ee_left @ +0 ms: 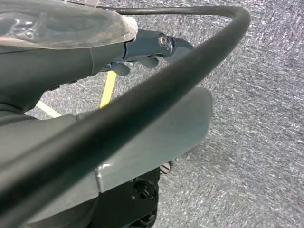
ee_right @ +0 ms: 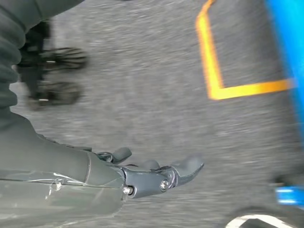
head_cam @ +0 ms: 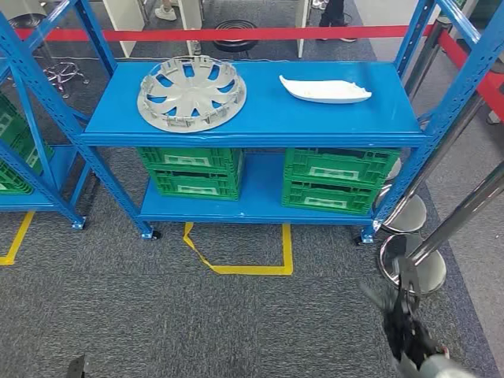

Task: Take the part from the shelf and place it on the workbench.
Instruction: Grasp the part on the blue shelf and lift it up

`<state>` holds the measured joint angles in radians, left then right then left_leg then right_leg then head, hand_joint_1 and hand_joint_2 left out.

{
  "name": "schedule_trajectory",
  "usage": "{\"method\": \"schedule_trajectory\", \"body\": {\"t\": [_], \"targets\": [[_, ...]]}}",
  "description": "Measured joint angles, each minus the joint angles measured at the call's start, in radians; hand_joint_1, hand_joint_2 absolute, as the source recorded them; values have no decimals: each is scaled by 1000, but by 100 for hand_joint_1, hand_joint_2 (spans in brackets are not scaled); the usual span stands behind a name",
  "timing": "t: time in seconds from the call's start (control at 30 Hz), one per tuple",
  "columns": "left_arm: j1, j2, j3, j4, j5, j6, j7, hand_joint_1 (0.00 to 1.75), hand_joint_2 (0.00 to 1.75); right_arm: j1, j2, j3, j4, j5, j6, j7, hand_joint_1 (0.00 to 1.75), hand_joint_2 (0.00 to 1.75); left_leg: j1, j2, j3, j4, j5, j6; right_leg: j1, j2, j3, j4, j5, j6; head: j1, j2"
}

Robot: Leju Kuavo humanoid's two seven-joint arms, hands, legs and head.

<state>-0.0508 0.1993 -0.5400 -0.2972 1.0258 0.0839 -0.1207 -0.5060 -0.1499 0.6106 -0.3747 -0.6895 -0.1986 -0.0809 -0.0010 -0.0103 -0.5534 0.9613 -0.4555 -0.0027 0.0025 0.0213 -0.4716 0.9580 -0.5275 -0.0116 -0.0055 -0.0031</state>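
Both hands hang empty with fingers loosely apart: right hand [head_cam: 410, 331], left hand [ee_left: 150, 52]. The white part [head_cam: 325, 90] lies near the shelf [head_cam: 261, 130] top's right edge; step closer first, reach right-handed.

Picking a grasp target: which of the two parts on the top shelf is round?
The grey hubcap, on the left side of the blue shelf. It is a spoked disc; the white part to its right is long, narrow and pointed at its ends.

Blue shelf [head_cam: 261, 118], silver wheel cover [head_cam: 191, 93], white part [head_cam: 325, 90], green crates [head_cam: 191, 172].
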Motion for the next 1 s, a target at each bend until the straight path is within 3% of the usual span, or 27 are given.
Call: {"method": "schedule_trajectory", "body": {"t": [0.3, 0.43, 1.0], "targets": [[-20, 20, -76, 22, 100, 0, -14, 0, 0, -174, 1, 21, -134, 110, -59, -23, 0, 175, 0, -1, 0, 0, 0, 0, 0, -1, 0, 0, 0, 0, 0, 0], [-28, 25, -106, 33, 142, 3, -18, 0, 0, -221, 10, 16, -214, 189, -64, -39, 0, 0, 0, -1, 0, 0, 0, 0, 1, -1, 0, 0, 0, 0, 0, 0], [-36, 31, -142, 56, 225, 36, -18, 0, 0, -242, 111, 12, -592, 478, 89, -39, 0, 0, 1, -1, 0, 0, 0, 0, 1, -1, -1, 0, -1, -1, -1, 0]]}}
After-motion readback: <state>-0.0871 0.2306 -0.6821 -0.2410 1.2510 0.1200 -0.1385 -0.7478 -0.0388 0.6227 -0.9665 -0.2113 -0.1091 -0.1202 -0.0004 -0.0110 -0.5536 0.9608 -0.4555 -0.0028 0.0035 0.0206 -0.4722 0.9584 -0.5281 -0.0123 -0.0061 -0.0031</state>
